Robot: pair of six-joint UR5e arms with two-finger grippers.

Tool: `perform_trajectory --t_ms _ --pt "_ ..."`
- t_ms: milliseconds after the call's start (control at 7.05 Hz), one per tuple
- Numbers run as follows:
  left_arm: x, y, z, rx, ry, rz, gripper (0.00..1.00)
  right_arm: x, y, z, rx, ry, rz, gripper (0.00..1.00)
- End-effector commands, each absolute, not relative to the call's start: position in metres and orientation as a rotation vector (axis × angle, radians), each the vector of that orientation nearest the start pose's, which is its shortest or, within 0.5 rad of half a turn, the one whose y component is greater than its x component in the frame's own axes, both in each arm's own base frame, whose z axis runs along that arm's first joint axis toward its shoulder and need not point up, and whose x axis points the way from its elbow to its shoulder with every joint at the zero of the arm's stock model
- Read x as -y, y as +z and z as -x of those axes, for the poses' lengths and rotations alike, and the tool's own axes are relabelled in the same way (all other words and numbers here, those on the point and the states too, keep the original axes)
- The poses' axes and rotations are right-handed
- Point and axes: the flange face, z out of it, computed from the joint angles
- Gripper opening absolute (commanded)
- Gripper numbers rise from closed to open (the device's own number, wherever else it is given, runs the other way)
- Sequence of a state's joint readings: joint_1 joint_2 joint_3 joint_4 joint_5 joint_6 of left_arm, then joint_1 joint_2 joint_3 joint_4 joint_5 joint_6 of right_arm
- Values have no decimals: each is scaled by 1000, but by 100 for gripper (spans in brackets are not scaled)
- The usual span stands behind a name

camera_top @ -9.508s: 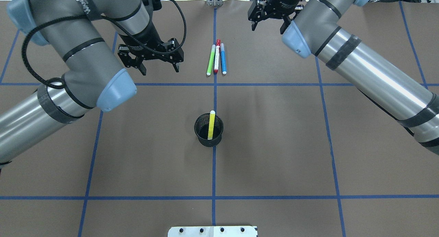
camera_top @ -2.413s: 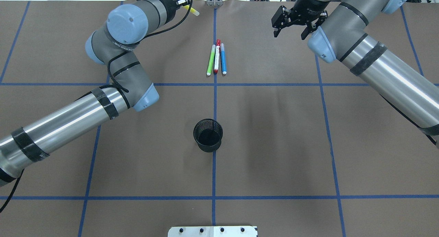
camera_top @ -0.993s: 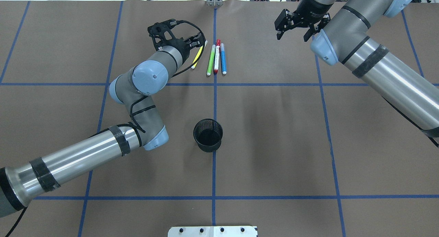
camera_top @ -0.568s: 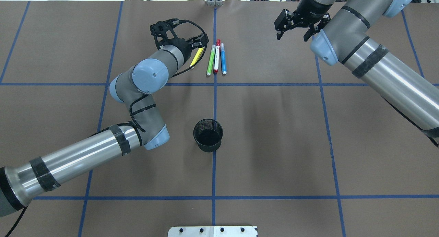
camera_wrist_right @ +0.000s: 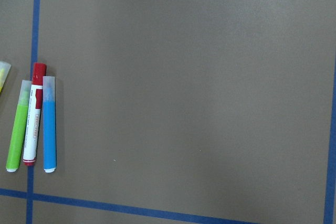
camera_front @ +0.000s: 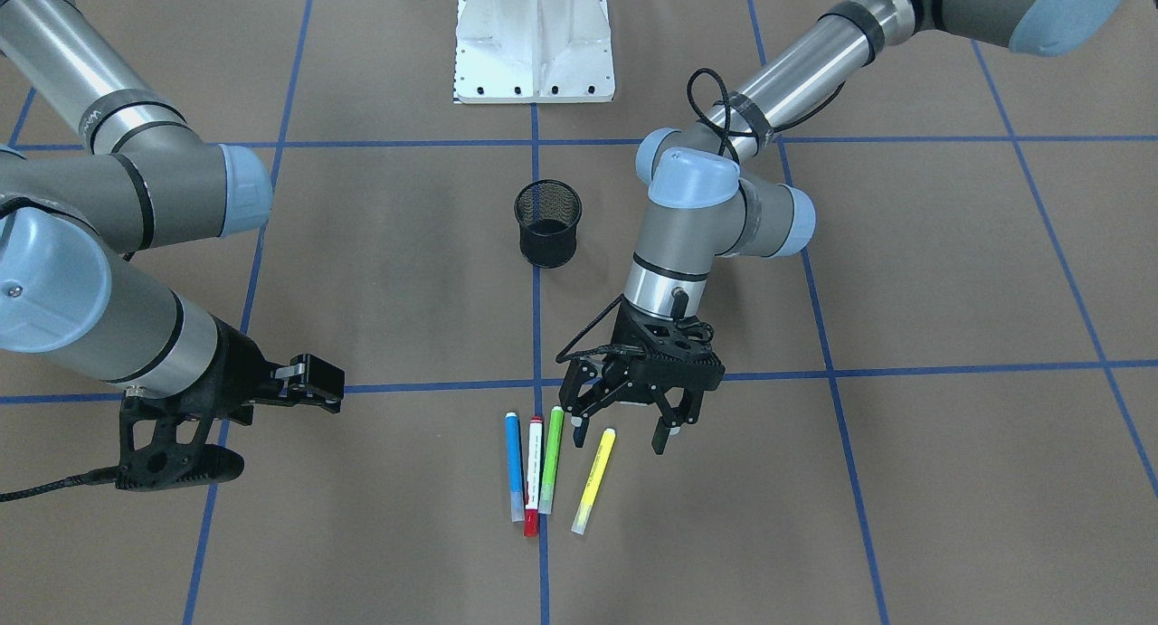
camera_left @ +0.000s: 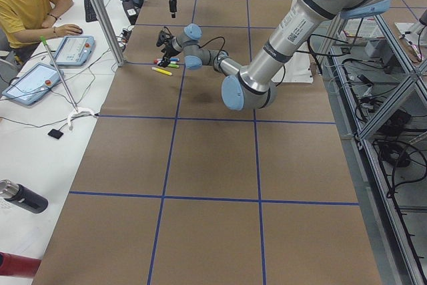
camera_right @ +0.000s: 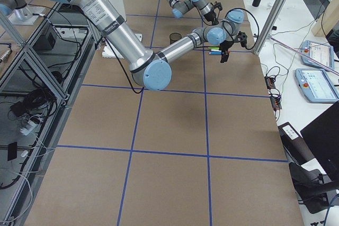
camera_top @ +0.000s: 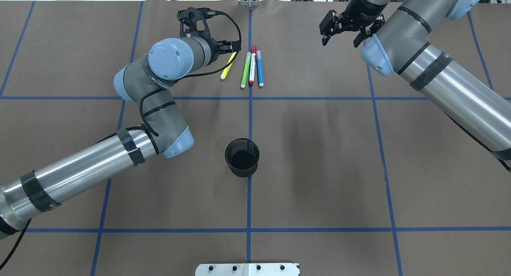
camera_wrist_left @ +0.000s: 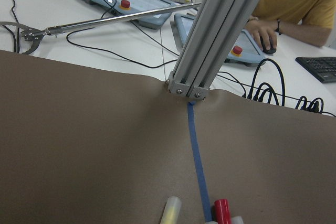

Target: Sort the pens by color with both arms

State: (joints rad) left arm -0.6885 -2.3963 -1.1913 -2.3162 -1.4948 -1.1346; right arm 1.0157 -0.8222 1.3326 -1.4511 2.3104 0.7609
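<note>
Near the far edge of the table (camera_top: 319, 156), the yellow pen (camera_front: 593, 480) lay tilted just beside the green pen (camera_front: 550, 458), red pen (camera_front: 533, 476) and blue pen (camera_front: 514, 462); the left gripper (camera_front: 620, 430) hung above it, jaws spread, holding nothing; the right gripper (camera_top: 339, 38) likewise, well apart.

Yellow pen (camera_front: 593, 480), black mesh cup (camera_front: 547, 242)

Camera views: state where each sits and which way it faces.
Overhead exterior: behind the robot, looking forward and down; left arm on its left.
Exterior front-facing: across the table, facing the robot; left gripper on its right.
Exterior left: table end at the robot's left; left arm near.
Exterior right: opposite end; right arm near.
Left wrist-mounted: low, aimed along the table at a metal post; no gripper.
Right wrist-mounted: straight down on the pens; no gripper.
Shared: overhead and front-facing both show yellow pen and mesh cup.
</note>
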Motion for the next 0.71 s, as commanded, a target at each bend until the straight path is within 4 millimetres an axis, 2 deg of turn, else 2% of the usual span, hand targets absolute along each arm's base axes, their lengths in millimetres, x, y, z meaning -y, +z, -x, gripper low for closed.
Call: perform_trajectory --t_ms 0,284,426,568 --pt "609 225 -470 -884 -106 -542 99 675 281 338 933 -42 -47 99" --pt "597 239 -403 -783 40 -414 99 655 290 312 915 -26 -109 99" --pt "594 243 -368 -721 103 -375 99 646 303 289 906 -4 -128 99" --pt "602 250 -330 -685 161 -350 99 637 323 261 898 15 -137 99"
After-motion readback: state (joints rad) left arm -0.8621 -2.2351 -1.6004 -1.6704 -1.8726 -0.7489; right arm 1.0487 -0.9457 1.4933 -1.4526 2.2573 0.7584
